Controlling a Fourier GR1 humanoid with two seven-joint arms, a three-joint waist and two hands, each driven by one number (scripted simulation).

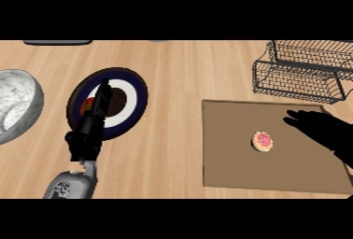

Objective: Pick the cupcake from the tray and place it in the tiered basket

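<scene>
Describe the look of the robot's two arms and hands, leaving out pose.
The left hand is black and slender, joined to a pale grey forearm with dark speckled markings. The right hand is a solid black shape; its forearm is not visible. No cables show.

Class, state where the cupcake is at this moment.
In the head view the cupcake sits on the brown tray at the right, just left of the robot's open right hand and below the wire tiered basket.

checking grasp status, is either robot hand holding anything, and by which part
Nothing is held. The right robot hand is open beside the cupcake on the tray; the left robot hand is empty.
</scene>
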